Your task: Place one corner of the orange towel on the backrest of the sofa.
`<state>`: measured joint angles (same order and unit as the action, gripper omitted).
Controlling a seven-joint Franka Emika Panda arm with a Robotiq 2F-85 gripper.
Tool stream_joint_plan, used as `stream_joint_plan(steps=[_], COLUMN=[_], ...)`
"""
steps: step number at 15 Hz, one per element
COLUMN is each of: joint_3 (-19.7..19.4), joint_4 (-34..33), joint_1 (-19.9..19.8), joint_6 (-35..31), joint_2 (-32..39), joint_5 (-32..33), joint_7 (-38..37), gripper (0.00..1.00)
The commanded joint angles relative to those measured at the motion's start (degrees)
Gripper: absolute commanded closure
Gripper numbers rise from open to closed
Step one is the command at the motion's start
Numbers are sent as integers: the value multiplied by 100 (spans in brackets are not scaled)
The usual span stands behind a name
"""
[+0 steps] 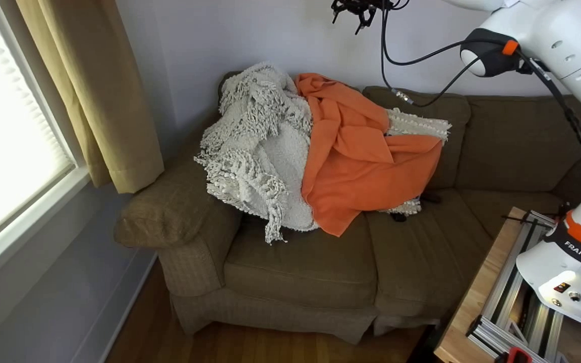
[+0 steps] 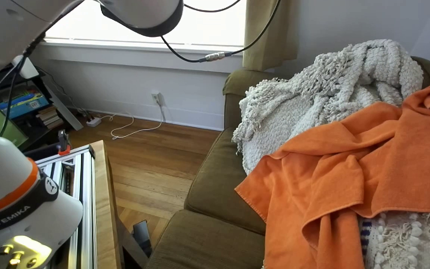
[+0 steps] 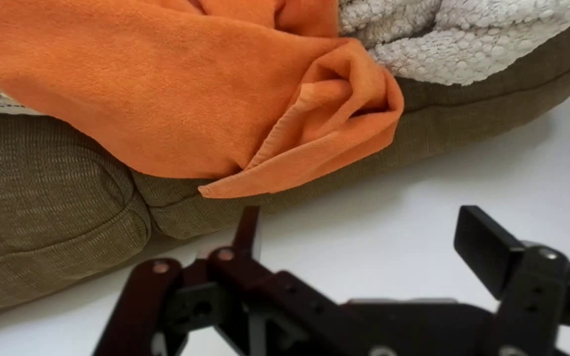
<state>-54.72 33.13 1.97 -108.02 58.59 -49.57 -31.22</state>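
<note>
The orange towel (image 1: 351, 171) lies rumpled across the sofa in both exterior views (image 2: 327, 179), from the seat up to the top of the backrest (image 1: 515, 136). In the wrist view, the towel's upper end (image 3: 166, 94) is folded over itself on top of the backrest (image 3: 443, 118). One pointed corner (image 3: 207, 192) rests at the backrest's rear edge. My gripper (image 3: 359, 210) is open with nothing between its fingers. It also shows at the top of an exterior view (image 1: 346, 24), above the backrest and apart from the towel.
A cream fringed blanket (image 1: 255, 151) covers the sofa's corner beside the towel. A woven cream textile (image 1: 419, 123) shows from under the towel. The wall (image 1: 270, 35) stands close behind the backrest. A loose cable (image 1: 401, 96) hangs from the arm. The curtain (image 1: 104, 101) hangs beside the armrest.
</note>
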Motion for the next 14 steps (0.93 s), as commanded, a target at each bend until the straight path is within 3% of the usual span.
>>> stream_joint_plan(steps=[1,5,9,14], joint_3=[257,439,489,190], joint_4=[283,509,1027,2095], joint_1=[-137,-191,7,564], joint_6=[-153,-825,-470,-163], joint_2=[-539,-943,-1403,-1931], joint_5=[-498,-1082,-1067,-593], joint_7=[426,1469,3131,4743], gripper=[0,0,0,0])
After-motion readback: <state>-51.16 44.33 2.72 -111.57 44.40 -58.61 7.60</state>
